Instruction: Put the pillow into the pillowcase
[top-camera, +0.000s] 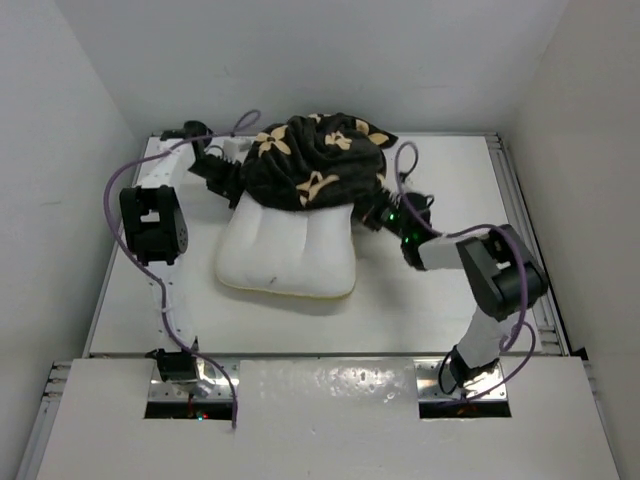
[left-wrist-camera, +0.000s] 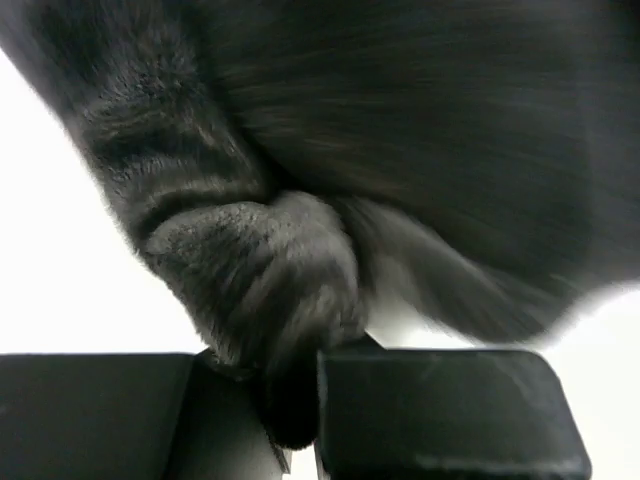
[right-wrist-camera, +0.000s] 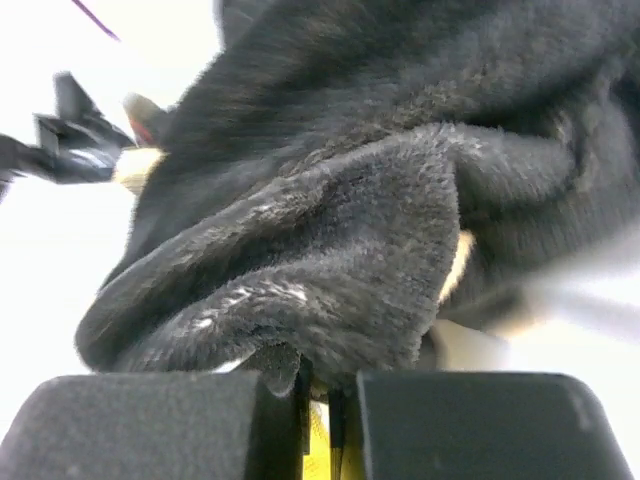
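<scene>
White walls on three sides, white table (top-camera: 430, 300) between them. Pillow (top-camera: 290, 255) lies flat near the middle of the table, its near end bare and the quilted channels showing. Pillowcase (top-camera: 315, 160) is bunched in a dark heap over the pillow's far end, so only that end is covered.

Left gripper (top-camera: 213, 172) sits at the heap's left edge. Wrist view shows its jaws closed tight on a thick fold of the dark plush. Right gripper (top-camera: 383, 213) is at the right edge, jaws likewise pinched shut on the fabric's rolled hem. A sliver of yellow shows below the pinch, possibly the pillow's trim, but I can't be sure.

One grip on each side makes sense: it holds the case's mouth spread across the pillow's width so both arms can draw it toward the near end together.

Judgement: insertion has begun, and most of the pillow is not yet inside. Risk — the plush drags on the pillow and shoves it along rather than sliding over it.
</scene>
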